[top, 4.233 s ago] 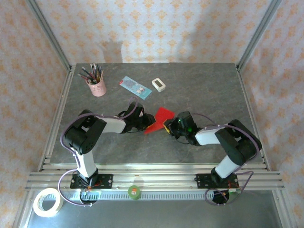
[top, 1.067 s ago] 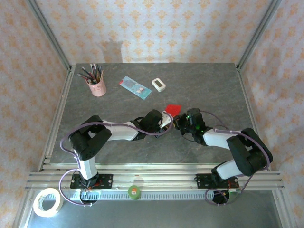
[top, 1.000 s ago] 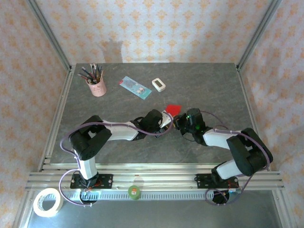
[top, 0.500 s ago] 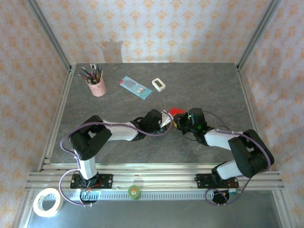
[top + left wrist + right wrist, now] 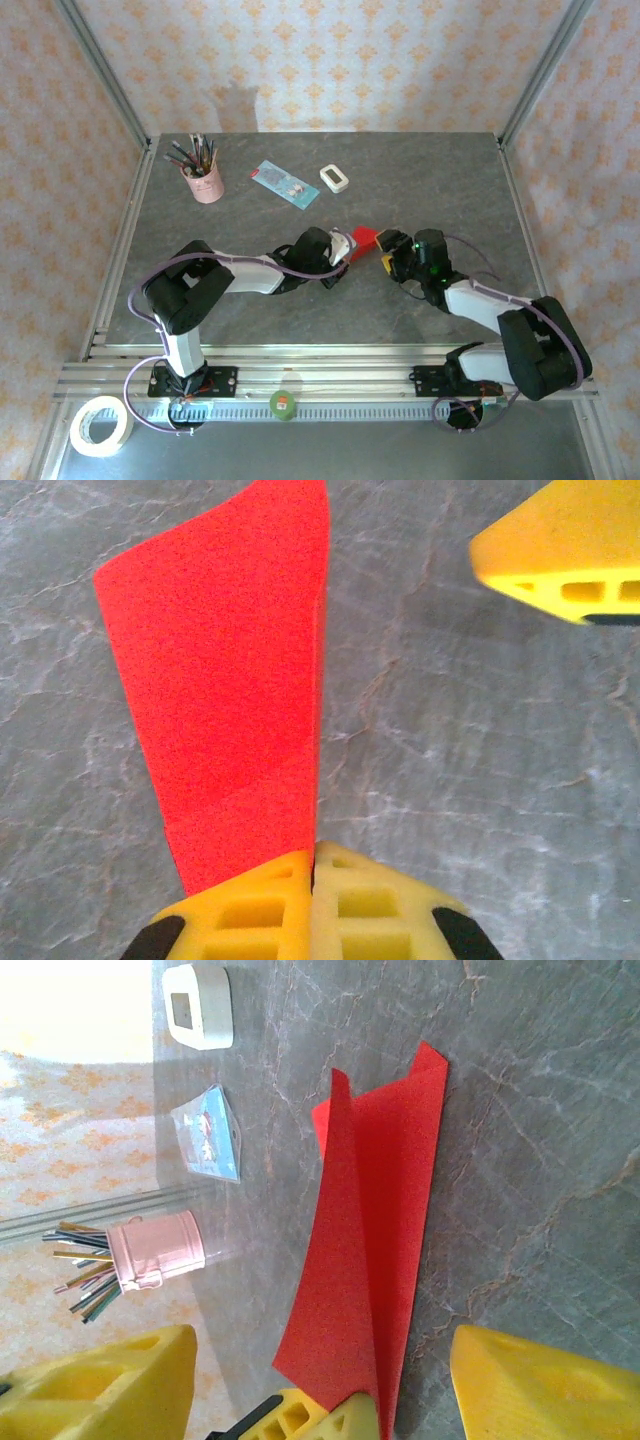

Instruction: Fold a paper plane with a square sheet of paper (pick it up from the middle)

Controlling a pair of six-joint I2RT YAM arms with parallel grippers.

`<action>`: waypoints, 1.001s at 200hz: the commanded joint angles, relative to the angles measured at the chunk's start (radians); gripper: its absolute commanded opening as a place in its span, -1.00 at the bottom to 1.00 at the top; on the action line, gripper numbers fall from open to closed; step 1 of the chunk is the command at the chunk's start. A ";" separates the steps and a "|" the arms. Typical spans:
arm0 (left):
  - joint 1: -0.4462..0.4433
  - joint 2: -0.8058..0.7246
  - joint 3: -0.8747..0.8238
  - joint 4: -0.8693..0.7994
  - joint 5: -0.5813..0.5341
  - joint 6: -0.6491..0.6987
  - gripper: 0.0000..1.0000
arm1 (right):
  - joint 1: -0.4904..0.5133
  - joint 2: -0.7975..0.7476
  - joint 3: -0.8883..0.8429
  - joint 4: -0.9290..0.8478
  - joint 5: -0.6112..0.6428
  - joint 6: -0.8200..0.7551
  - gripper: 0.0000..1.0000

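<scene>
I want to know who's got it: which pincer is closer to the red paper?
Left. The left pincer is shut on the red paper's end; the right pincer is open, just beside it, not touching.

In the left wrist view the red paper (image 5: pixel 225 670) is cut off at twelve o'clock, and its six o'clock end is hidden inside the left gripper (image 5: pixel 312 868).

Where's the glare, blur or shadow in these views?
Top external: even light, a soft grey shadow on the patterned back wall, no glare on the folded bright red paper sheet. Left wrist: paper grainy and oversaturated, grey marbled table sharp. Right wrist: wall corner by the small white rounded block blown out.
</scene>
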 commanded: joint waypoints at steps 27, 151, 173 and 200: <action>0.049 0.006 0.029 0.013 0.167 -0.207 -1.00 | -0.007 0.014 0.048 -0.083 0.020 -0.179 0.41; 0.140 0.150 0.109 0.093 0.484 -0.660 -1.00 | -0.006 0.144 0.122 -0.127 -0.096 -0.548 0.59; 0.145 0.163 0.118 0.099 0.497 -0.710 -1.00 | -0.006 0.167 0.142 -0.143 -0.102 -0.567 0.57; 0.155 0.169 0.112 0.119 0.498 -0.766 -1.00 | -0.006 0.201 0.172 -0.164 -0.103 -0.587 0.52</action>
